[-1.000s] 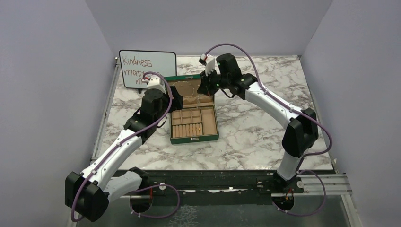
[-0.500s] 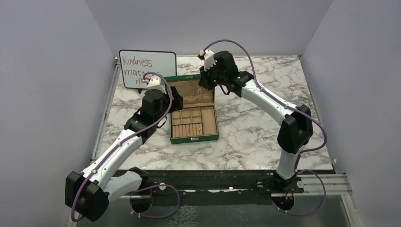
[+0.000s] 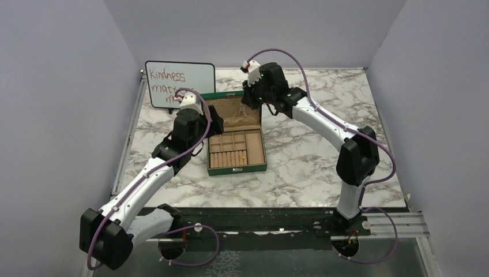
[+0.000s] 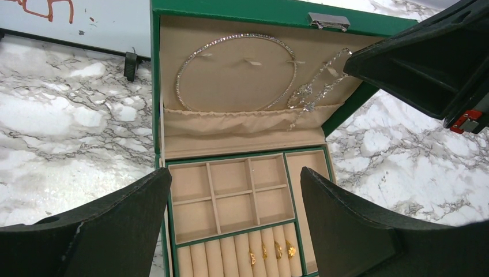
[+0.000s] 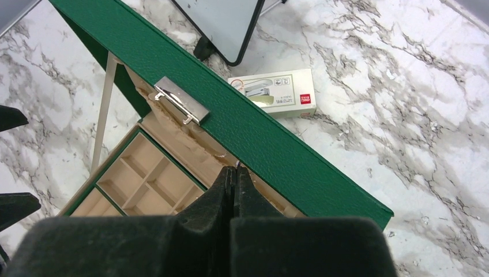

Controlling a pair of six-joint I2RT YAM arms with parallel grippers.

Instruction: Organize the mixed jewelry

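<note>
R pincer (image 5: 234, 173) shut tight at lid of green box (image 4: 230, 8), by silver chain (image 4: 314, 89); hold unclear. L pincer (image 4: 235, 176) open, empty, above gold rings (image 4: 277, 250). Prob hanging chain; next needs tiny slow move.

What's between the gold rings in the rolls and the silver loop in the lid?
Left wrist view: empty square compartments, then the lid's tan gathered pocket.

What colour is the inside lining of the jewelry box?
Tan, a light beige lining; the left wrist view shows it best.
</note>
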